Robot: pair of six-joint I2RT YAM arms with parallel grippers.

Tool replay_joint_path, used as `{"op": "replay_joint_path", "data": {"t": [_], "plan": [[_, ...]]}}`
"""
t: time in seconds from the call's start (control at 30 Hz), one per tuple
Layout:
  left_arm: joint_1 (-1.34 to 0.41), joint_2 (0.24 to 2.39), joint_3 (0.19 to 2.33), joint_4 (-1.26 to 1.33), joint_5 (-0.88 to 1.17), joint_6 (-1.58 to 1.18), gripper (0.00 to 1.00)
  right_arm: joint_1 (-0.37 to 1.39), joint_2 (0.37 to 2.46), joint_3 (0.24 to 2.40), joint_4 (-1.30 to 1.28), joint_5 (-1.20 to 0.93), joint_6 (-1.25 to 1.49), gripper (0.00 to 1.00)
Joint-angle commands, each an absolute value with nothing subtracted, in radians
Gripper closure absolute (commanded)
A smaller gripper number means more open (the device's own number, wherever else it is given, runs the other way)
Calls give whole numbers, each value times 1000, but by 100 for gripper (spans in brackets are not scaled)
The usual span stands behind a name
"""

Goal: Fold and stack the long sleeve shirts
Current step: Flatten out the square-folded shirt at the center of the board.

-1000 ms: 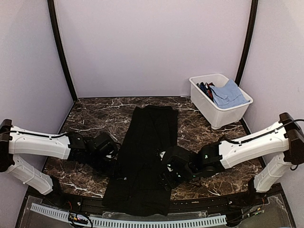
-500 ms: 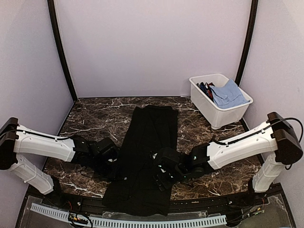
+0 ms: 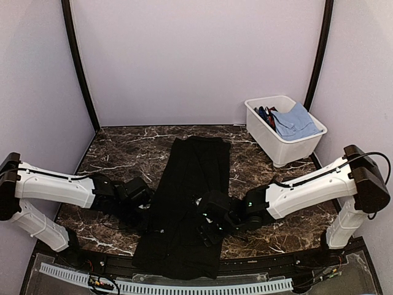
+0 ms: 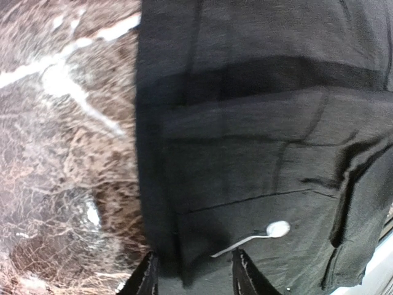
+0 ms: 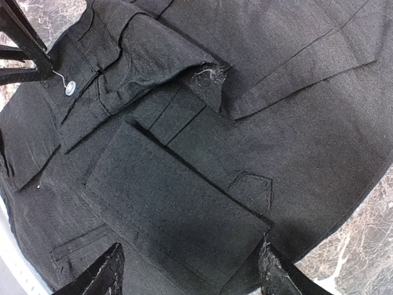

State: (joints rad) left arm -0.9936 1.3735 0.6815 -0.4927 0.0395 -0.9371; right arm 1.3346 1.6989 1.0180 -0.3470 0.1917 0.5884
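Observation:
A plain black long sleeve shirt (image 3: 190,190) lies stretched out lengthways on the marble table, folded narrow. My left gripper (image 3: 147,212) is at the shirt's left edge; in the left wrist view it (image 4: 193,278) is open, and its fingers straddle the shirt's edge (image 4: 166,203). A white button (image 4: 277,229) on a loose thread lies just ahead. My right gripper (image 3: 206,226) is low over the shirt's near right part; in the right wrist view it (image 5: 190,278) is wide open above a flat sewn panel (image 5: 175,206), with a cuff and the button (image 5: 70,87) beyond.
A white plastic bin (image 3: 279,144) stands at the back right with a blue cloth (image 3: 296,120) and darker clothes in it. Dark marble table (image 3: 123,153) shows on both sides of the shirt. The table's near edge has a perforated white rail (image 3: 166,287).
My right gripper has barely moved, still over the shirt's right part. My left gripper has hardly moved, still at the shirt's left edge.

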Motion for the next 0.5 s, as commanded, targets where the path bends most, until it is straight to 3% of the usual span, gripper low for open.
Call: {"op": "replay_joint_path", "data": {"t": [0.0, 0.47], "plan": [[-1013, 1371, 729, -532, 25, -923, 61, 1330, 1709, 1026, -326, 200, 594, 28], [-1020, 1407, 732, -555, -25, -932, 65, 1331, 1705, 1009, -323, 191, 601, 28]]}}
